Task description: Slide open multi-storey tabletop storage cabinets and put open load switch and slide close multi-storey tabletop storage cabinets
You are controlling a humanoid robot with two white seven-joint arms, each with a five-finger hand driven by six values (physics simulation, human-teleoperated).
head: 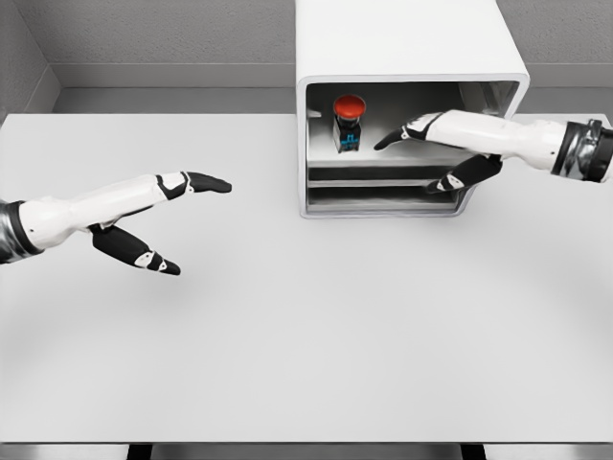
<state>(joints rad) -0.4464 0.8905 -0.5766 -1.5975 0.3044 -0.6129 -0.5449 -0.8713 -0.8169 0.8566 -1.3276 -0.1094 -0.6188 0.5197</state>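
Observation:
A white multi-storey cabinet [412, 43] stands at the back of the table, its front open. A load switch [349, 122] with a red button and black body stands upright on the upper shelf, toward the left. My right hand [421, 153] reaches in from the right with its fingers spread; the forefingers point at the switch from a short way off, and the thumb hangs down in front of the lower shelf. It holds nothing. My left hand [177, 222] hovers over the table at the left, open and apart from the cabinet.
The white table [316, 335] runs to a front edge near the bottom of the view. A grey wall stands behind the cabinet. A lower compartment [378, 199] sits under the shelf with the switch.

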